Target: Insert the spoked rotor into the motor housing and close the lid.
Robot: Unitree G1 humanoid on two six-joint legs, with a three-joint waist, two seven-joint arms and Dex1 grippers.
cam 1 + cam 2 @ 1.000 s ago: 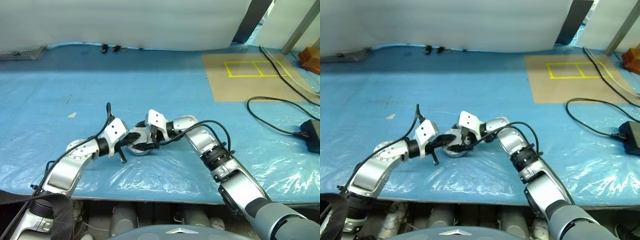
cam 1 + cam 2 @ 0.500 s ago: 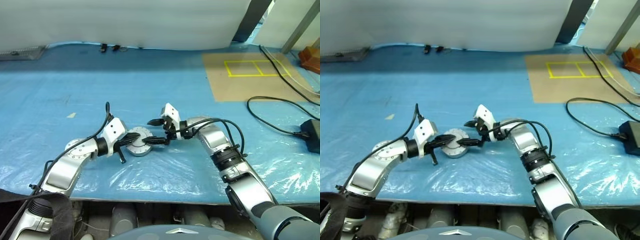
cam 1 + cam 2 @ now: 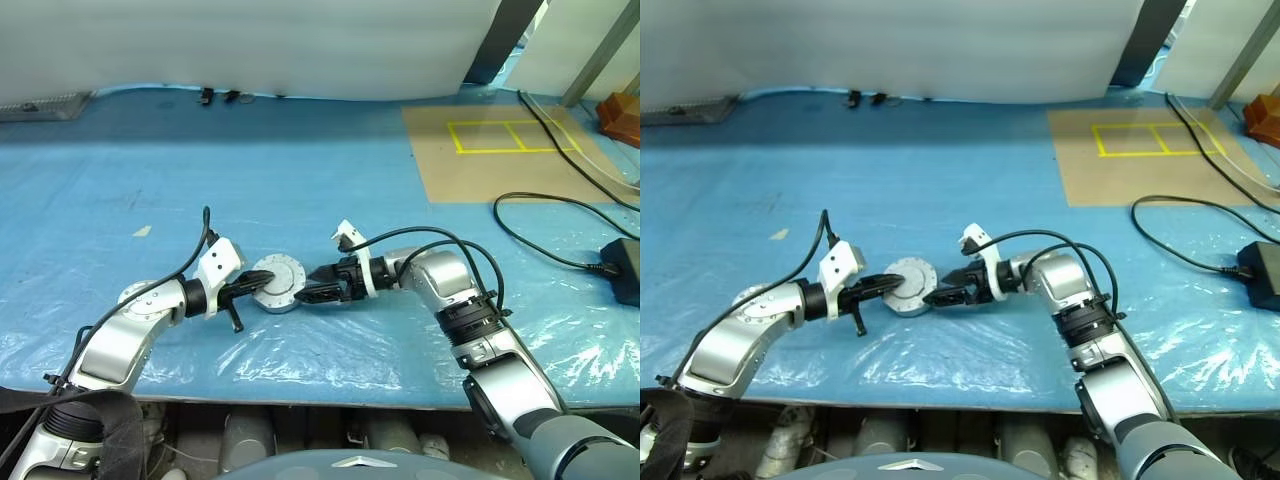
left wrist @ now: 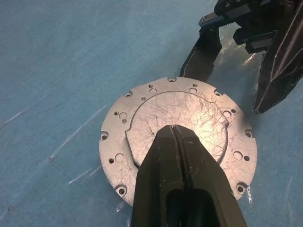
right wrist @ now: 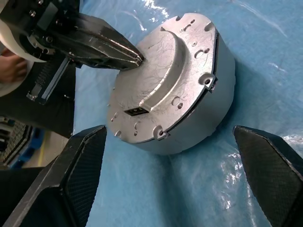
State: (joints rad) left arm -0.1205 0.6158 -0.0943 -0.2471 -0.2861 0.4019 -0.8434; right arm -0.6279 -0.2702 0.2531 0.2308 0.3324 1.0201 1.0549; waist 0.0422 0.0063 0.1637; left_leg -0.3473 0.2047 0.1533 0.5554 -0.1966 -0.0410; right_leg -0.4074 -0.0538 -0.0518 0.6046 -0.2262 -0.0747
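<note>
Desk, one, covered with blue plastic sheet. Housing, one, seen near front edge between both grippers, lid closed on top; rotor presumed inside. Left gripper clenched empty, fingers pressed on lid. Right gripper released, fingers spread just beside housing. Risk judged: housing nudged across slippery sheet if spread fingers swing inward; lid left unseated if pressed off-centre.

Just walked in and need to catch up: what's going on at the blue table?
The robot is working on a round silver motor housing lying on the blue sheet, with its lid closed on top. The left tool, shut, has its tip on the lid's plain face. The right tool is wide open beside the housing, a finger on either side, not gripping it.
</note>
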